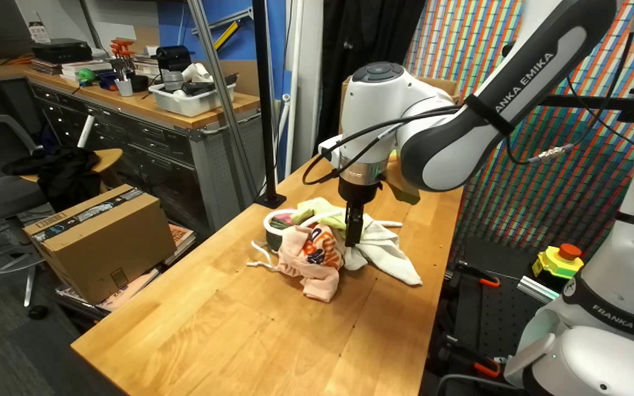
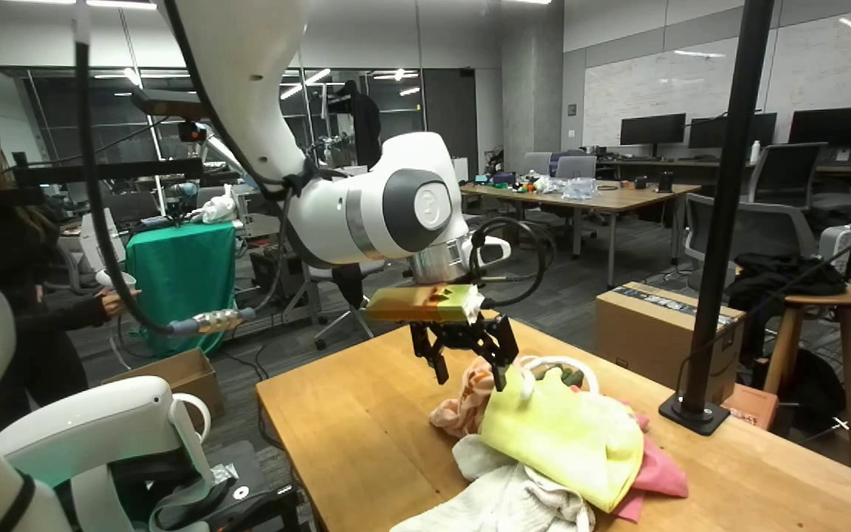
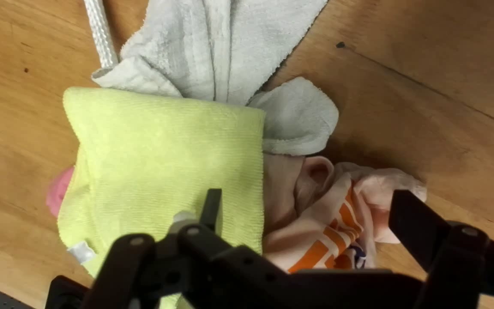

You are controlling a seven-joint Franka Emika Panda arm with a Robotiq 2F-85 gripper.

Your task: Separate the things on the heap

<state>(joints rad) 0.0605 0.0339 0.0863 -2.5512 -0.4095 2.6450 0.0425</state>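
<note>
One heap [image 1: 312,246] sits on your table [image 1: 229,330], your gripper [image 2: 470,383] over it, jaws wide and empty. In the wrist view they straddle the border between yellow cloth [image 3: 165,163] and peach cloth [image 3: 317,219]; close there and you may drag both, since the two touch.

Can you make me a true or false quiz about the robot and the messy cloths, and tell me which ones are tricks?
1. The gripper is squeezing something. False: its jaws are open over the heap, gripping nothing.
2. The peach cloth has orange print on it. True.
3. The yellow cloth is tucked under the white cloth. False: it lies partly on top of the white cloth.
4. The pink cloth sticks out from under the yellow cloth. True.
5. The block under the red button is blue. False: that block is yellow.
6. A white cord pokes out beside the white cloth. True.
</note>
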